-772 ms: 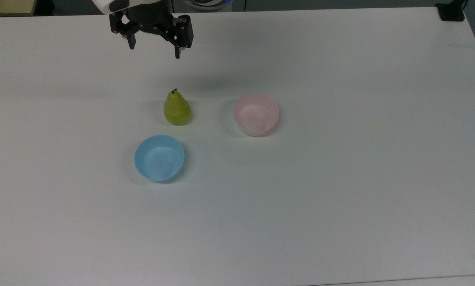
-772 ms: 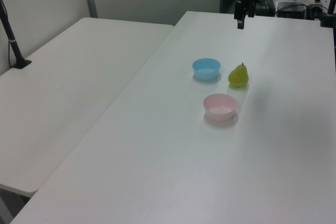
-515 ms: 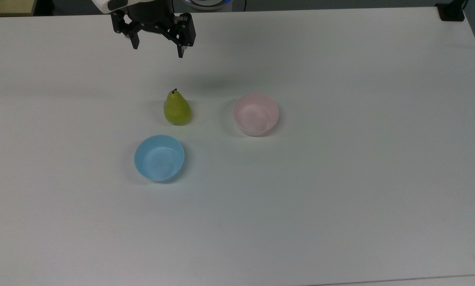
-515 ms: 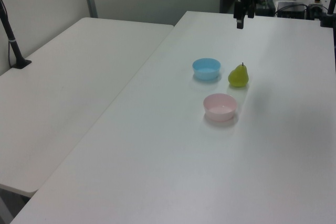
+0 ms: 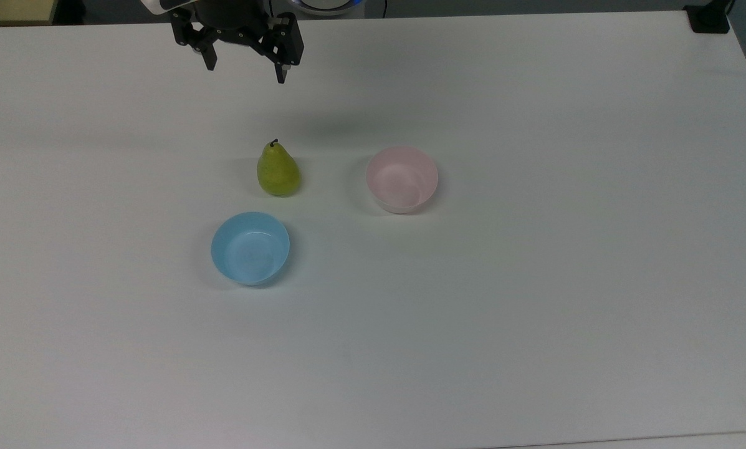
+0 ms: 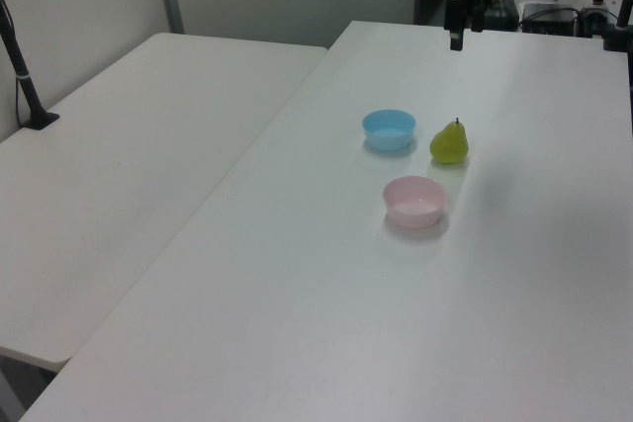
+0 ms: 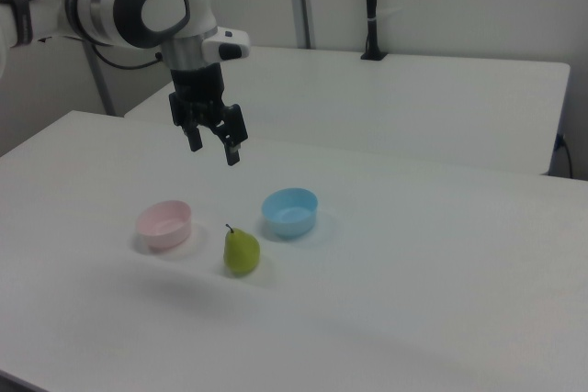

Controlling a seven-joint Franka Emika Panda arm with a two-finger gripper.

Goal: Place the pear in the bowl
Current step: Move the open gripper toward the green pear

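Observation:
The yellow-green pear (image 5: 278,169) (image 6: 449,142) (image 7: 242,251) stands upright on the white table, stem up. The pale pink bowl (image 5: 402,179) (image 6: 414,201) (image 7: 164,224) sits apart from it, to the top view's right, with nothing inside. My gripper (image 5: 244,70) (image 7: 213,149) hangs open and empty in the air, well above the table and beyond the pear toward the top view's upper edge. In the left view the gripper (image 6: 456,39) shows at the far end of the table.
A light blue bowl (image 5: 250,247) (image 6: 389,129) (image 7: 289,211) sits near the pear, below it in the top view. A second white table (image 6: 129,165) adjoins on the left view's left. A black post base (image 5: 709,19) stands at the top view's upper right corner.
The gripper has risen slightly and drifted toward the top view's upper edge, still open. Pear and both bowls have not moved.

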